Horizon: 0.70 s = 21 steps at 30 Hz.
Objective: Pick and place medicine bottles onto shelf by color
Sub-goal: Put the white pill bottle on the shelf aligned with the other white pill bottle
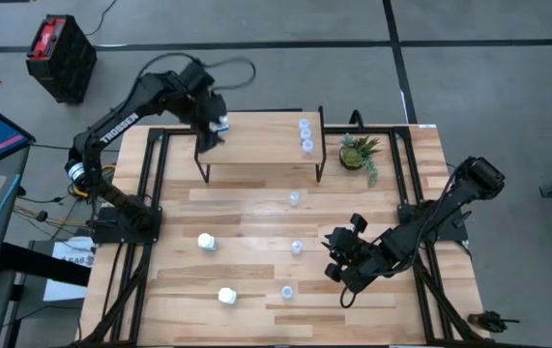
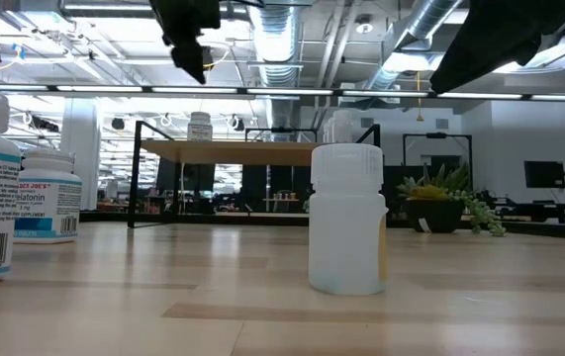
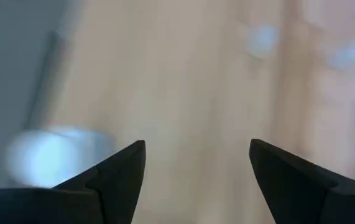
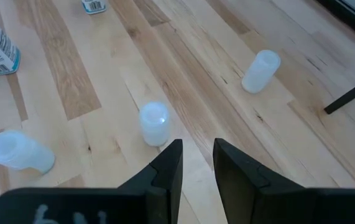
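The shelf (image 1: 256, 143) stands at the table's far side. On its right end stand three translucent bottles (image 1: 305, 134); on its left end stands one white bottle (image 1: 222, 124), which also shows in the low view (image 2: 200, 127). My left gripper (image 1: 210, 128) hovers open just above the shelf's left end, with the white bottle (image 3: 53, 155) beside one finger, outside the gap. Two white bottles (image 1: 206, 242) (image 1: 226, 296) and three translucent ones (image 1: 294, 198) (image 1: 297, 247) (image 1: 286, 291) are on the table. My right gripper (image 4: 197, 155) is partly closed, over the table's near right.
A small green potted plant (image 1: 360, 153) stands right of the shelf. The shelf's black legs (image 4: 351, 96) rise from the table. In the right wrist view, one translucent bottle (image 4: 154, 123) stands just ahead of the fingers and another (image 4: 18, 151) stands upright.
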{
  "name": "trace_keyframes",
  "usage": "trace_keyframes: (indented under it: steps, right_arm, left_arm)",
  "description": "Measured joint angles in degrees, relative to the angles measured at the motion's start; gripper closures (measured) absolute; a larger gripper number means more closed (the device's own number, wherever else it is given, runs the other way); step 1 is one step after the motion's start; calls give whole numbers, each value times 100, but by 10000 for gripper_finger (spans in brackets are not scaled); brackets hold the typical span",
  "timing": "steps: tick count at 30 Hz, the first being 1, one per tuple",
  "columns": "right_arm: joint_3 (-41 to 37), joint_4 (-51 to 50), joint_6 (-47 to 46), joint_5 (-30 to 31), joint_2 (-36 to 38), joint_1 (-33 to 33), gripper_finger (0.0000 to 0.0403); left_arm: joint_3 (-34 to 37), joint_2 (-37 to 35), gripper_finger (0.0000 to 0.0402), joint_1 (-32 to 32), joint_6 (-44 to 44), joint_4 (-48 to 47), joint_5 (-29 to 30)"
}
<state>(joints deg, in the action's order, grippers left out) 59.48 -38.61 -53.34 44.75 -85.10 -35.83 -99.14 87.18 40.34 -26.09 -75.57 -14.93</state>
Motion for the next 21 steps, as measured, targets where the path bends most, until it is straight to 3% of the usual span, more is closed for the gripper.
trace_keyframes:
  steps: [6, 15, 21]
  right_arm:
    - [-1, 2, 0, 0, 0, -1, 291]
    - [0, 7, -13, 0, 4, -2, 291]
    - [-1, 44, -13, 0, 4, -2, 291]
  left_arm:
    - [0, 0, 127, -887, 720, -1487, -155]
    - [164, -439, 127, -2384, 1905, -1440, -111]
    - [920, -1147, 127, -3326, 2690, -1389, 153]
